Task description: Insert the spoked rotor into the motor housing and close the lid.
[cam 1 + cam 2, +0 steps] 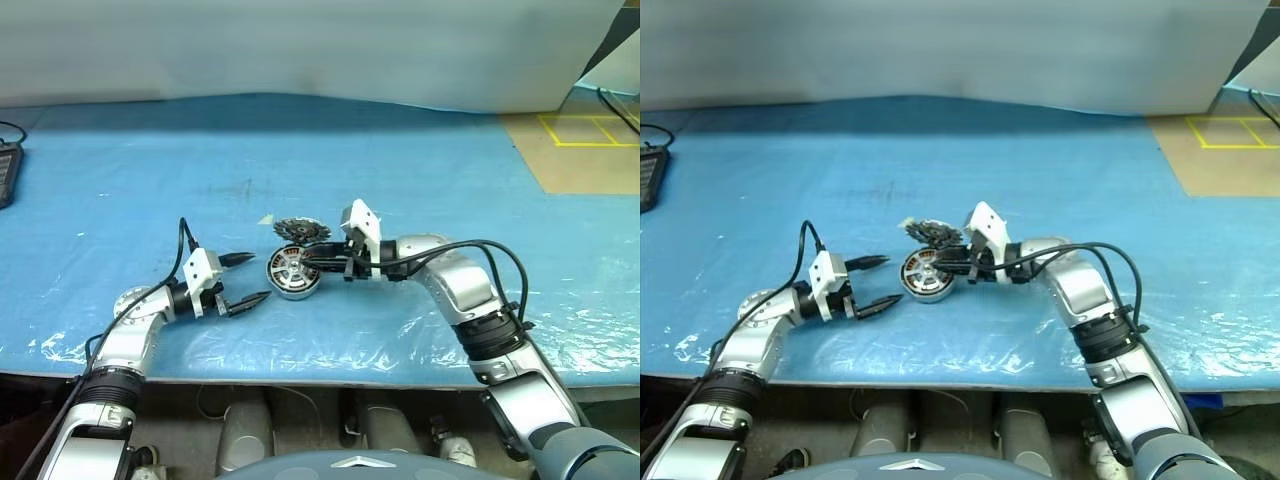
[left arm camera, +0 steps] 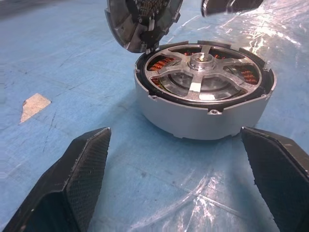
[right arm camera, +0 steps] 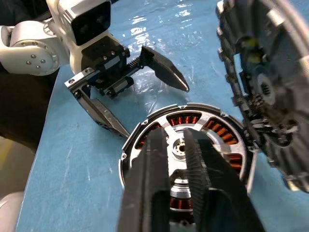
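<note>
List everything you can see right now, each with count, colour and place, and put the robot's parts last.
motor housing: one, grey cup with copper windings, on the blue sheet between the two claws.
spoked rotor: one, silver spokes with a dark rim, seated inside the housing.
lid: one, grey with toothed rim, tilted against the housing's far edge.
blue sheet: one, covering the table.
tan scrap: one, small, on the sheet left of the housing.
black device: one, at the table's far left edge.
left claw: black fingers, open, facing the housing.
right claw: black fingers, nearly shut, over the rotor.
</note>
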Controlling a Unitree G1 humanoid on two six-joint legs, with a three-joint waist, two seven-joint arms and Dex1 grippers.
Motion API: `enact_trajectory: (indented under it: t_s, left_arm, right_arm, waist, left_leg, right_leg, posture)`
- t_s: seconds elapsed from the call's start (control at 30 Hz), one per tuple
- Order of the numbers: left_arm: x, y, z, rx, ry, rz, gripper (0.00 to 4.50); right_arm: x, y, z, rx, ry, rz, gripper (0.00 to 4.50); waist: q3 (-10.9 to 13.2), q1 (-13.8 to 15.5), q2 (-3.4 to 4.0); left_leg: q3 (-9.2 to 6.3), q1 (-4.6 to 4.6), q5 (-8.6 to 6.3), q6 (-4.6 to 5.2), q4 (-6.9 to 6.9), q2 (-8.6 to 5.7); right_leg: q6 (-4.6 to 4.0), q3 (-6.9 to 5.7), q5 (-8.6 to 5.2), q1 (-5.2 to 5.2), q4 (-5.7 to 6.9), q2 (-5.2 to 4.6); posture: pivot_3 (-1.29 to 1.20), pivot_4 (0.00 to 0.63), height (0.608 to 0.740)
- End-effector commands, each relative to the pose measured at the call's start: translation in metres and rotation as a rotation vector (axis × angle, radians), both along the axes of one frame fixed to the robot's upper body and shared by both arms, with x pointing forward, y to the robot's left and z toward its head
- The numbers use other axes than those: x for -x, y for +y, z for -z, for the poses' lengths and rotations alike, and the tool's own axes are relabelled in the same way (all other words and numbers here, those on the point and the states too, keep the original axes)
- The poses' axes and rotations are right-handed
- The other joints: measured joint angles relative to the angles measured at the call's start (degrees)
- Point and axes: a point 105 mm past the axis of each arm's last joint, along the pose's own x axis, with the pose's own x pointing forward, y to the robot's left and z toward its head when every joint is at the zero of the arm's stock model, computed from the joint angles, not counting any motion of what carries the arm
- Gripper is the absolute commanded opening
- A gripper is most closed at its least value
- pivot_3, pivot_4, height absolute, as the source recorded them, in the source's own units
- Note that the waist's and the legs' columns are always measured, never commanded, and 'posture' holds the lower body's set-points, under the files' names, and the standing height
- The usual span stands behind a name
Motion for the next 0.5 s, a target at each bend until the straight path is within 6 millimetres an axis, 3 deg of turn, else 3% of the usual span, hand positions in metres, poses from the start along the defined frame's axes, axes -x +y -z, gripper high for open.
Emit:
enact_trajectory:
  t_s: [0.03,0.27,0.5]
  left_arm:
    - [-0.003,0.007,-0.01,0.006,-0.034,-0.026,4.5]
    - [-0.002,0.007,-0.01,0.006,-0.036,-0.032,4.5]
    - [-0.001,0.006,-0.009,0.007,-0.036,-0.031,4.5]
  right_arm:
    - [-0.003,0.009,-0.01,-0.012,-0.053,-0.021,0.04]
    - [-0.015,0.01,0.011,0.04,-0.029,0.008,0.04]
    - [-0.013,0.0,0.04,0.155,0.017,0.037,0.04]
  waist:
    - [0.0,0.0,0.0]
    - [0.0,0.0,0.0]
    - [0.0,0.0,0.0]
  left_leg:
    - [0.0,0.0,0.0,0.0,0.0,0.0]
    - [0.0,0.01,0.02,-0.04,0.01,0.0]
    - [0.01,0.07,0.08,-0.14,0.01,0.0]
  right_leg:
    - [0.0,0.0,0.0,0.0,0.0,0.0]
    - [-0.01,0.0,0.0,0.01,0.02,-0.01]
    - [-0.01,0.01,0.01,0.06,0.03,-0.01]
  posture:
    - [0.0,0.15,0.74]
    - [0.0,0.15,0.74]
    - [0.0,0.15,0.74]
